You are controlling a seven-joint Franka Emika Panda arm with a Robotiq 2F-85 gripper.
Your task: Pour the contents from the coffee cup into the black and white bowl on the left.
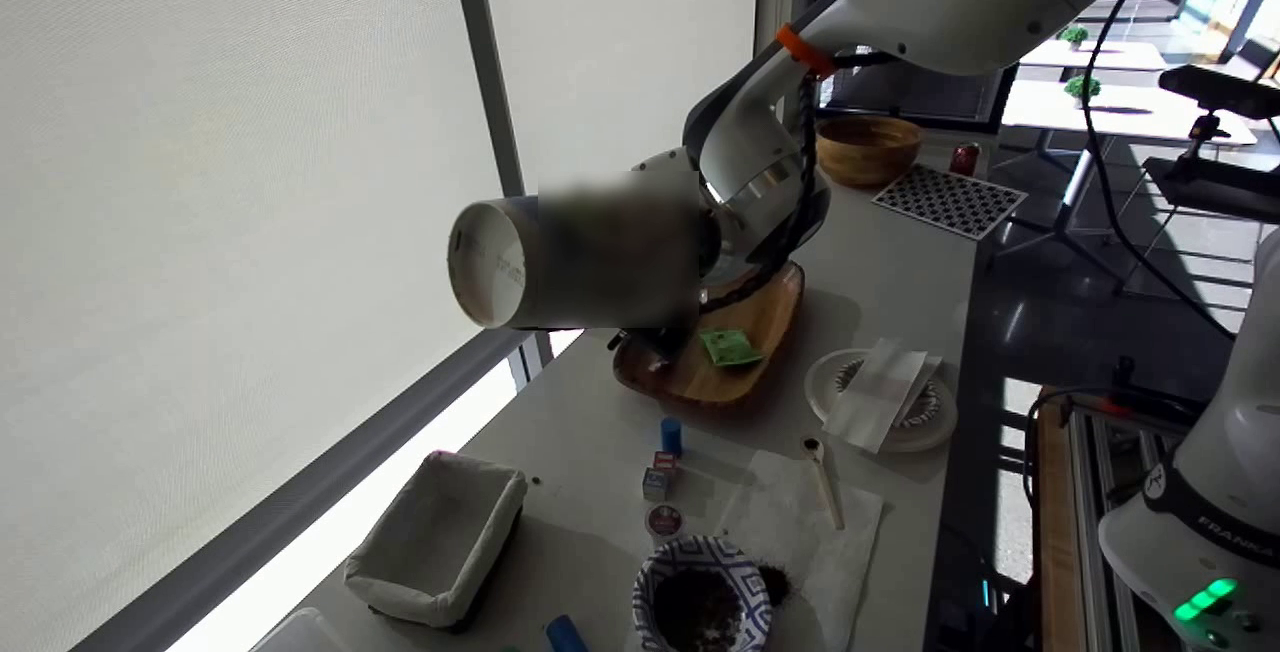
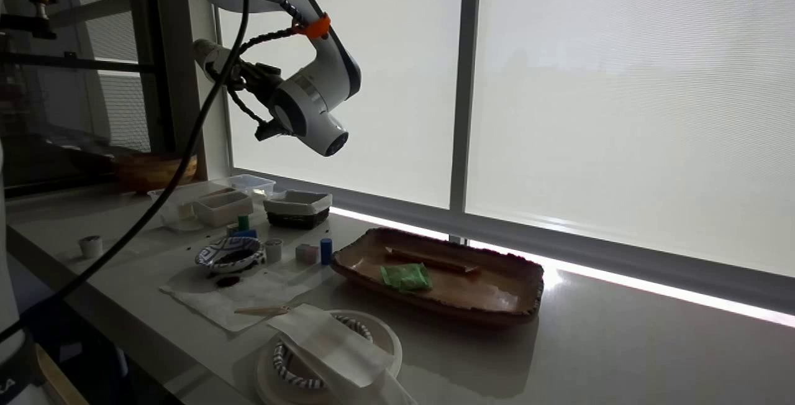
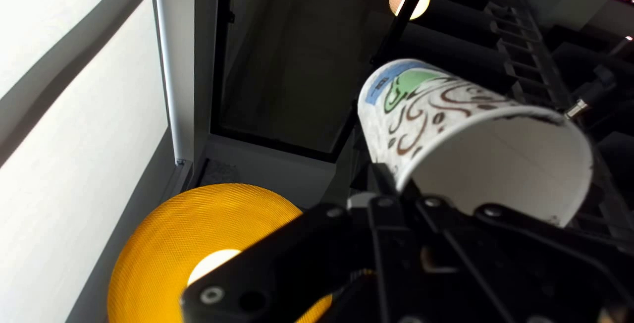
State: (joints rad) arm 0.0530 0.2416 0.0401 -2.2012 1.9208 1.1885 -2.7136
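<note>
Nearest, high in the air, the coffee cup (image 3: 448, 115) is tipped on its side, and the pour looks nearly spent; best to roll it a touch further, slowly, with the mouth well centred, so any last contents drop cleanly. The claw (image 3: 397, 184) stands narrow, pinching the cup's wall by the rim; whether any lingers deep inside I can't tell. Well below, the black and white bowl (image 1: 700, 553) holds dark grounds (image 1: 695, 612), with a spill (image 1: 774, 585) just beside it.

Both exterior views overlook the table (image 1: 890, 282); the wrist view closely faces the cup (image 3: 460, 125).
</note>
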